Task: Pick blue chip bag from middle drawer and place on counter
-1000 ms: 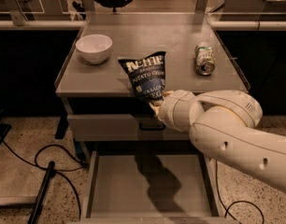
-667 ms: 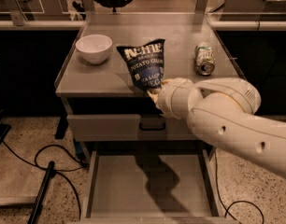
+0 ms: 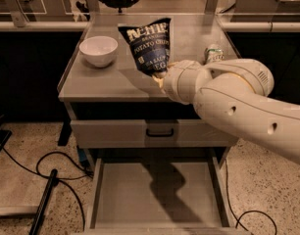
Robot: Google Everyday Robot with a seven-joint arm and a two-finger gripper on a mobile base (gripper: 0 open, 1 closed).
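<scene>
The blue chip bag (image 3: pixel 149 45) hangs upright above the counter (image 3: pixel 106 80), to the right of the white bowl. My gripper (image 3: pixel 161 77) is shut on the bag's lower end, and the white arm behind it hides most of the fingers. The bag is over the middle of the counter, held above the surface. The middle drawer (image 3: pixel 155 195) stands pulled open below, and its flat grey floor is bare with the arm's shadow on it.
A white bowl (image 3: pixel 98 50) sits on the counter's left. A green-and-silver can (image 3: pixel 213 54) lies at the right, partly behind my arm. A closed drawer front with a black handle (image 3: pixel 160 132) is above the open drawer. Cables (image 3: pixel 47 180) lie on the floor at left.
My arm has carried the bag up and farther back over the counter. The bag is higher in view and closer to the counter's middle.
</scene>
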